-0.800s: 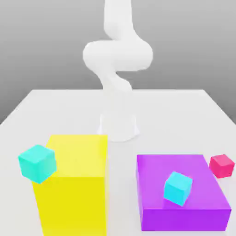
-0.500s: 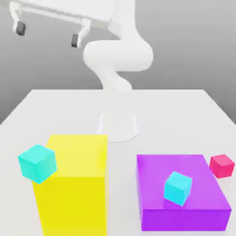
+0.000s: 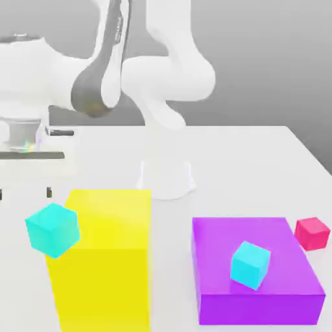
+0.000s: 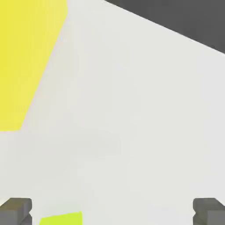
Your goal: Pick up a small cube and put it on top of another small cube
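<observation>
Gripper (image 4: pixel 112 213) fingers (image 4: pixel 16 210) stood wide apart above the table (image 4: pixel 132 110), holding nothing; the small cube (image 4: pixel 61 218) lay near one finger, beside the yellow block (image 4: pixel 26 52).

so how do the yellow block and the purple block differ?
Height: the yellow block stands clearly taller; the purple block is low and flat.
Place: the yellow block sits on the exterior view's left, the purple block on its right.
Neighbours: one cyan cube overlaps the yellow block's left edge, the other cyan cube overlaps the purple block's top; whether either touches can't be told.
Shared: both are plain boxes on the white table, far bigger than the cubes.
</observation>
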